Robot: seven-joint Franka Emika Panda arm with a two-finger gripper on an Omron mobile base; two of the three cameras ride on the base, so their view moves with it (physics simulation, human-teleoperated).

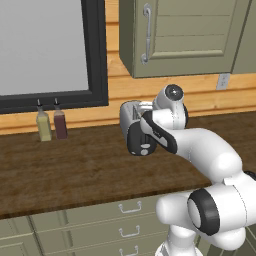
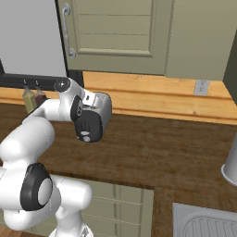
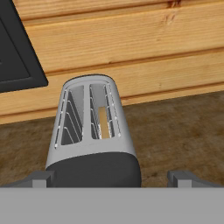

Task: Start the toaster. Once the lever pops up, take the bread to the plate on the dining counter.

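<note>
Bread (image 3: 103, 123) seen in toaster's (image 3: 89, 131) right slot from hand view alone; gripper (image 3: 111, 178) spread wide, toaster at 12 o'clock.

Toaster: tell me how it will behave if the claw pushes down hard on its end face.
The toaster looks tall and narrow, standing free on the worktop, so an off-centre push might tip or skid it. Its glossy black end and chrome shell probably offer little grip. The bread sits deep in one slot and should stay put.
</note>
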